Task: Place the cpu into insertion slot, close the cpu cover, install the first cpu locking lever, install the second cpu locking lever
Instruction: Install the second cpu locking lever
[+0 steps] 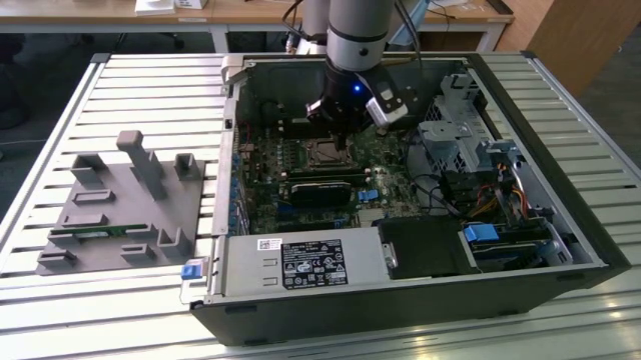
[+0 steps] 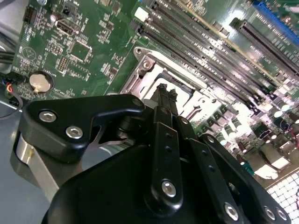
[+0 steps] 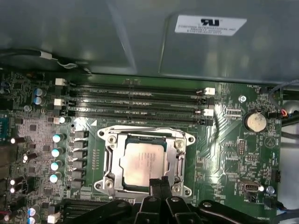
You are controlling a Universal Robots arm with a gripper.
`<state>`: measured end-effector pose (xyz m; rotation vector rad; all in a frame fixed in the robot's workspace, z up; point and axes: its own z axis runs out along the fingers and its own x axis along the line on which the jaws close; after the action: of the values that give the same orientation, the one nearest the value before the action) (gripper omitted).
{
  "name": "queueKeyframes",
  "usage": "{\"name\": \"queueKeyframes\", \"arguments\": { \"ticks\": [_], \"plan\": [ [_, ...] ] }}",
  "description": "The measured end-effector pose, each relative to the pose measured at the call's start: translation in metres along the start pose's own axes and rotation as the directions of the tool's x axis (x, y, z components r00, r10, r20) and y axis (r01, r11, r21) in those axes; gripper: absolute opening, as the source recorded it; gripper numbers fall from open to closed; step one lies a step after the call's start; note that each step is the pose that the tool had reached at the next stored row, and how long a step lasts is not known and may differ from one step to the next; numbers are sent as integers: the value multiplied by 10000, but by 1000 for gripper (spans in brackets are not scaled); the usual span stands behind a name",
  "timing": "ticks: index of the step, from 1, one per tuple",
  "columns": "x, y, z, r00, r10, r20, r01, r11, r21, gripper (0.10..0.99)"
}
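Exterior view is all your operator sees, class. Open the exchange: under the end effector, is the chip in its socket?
Observer: Yes. In the first wrist view the pale tan-silver square cpu lies flat in the black-framed insertion slot.
Operator: And the cover?
Observer: The thin silvery metal cpu cover lies down around it; the chip's face shows through its window.
Operator: Where exactly is the end effector?
Observer: At the socket's edge, on the side away from the long black memory slots.
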<state>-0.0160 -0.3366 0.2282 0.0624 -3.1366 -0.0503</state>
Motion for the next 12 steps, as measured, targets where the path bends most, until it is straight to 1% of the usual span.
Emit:
{"name": "queueKeyframes", "arguments": {
  "ticks": [4, 8, 12],
  "plan": [
    [1, -7, -13, 10000, 1, 0, -1, 10000, 1, 106],
    [0, -6, -70, 10000, 0, 0, 0, 10000, 1, 106],
    [0, -14, -76, 10000, -2, 0, 2, 10000, 0, 106]
  ]
}}
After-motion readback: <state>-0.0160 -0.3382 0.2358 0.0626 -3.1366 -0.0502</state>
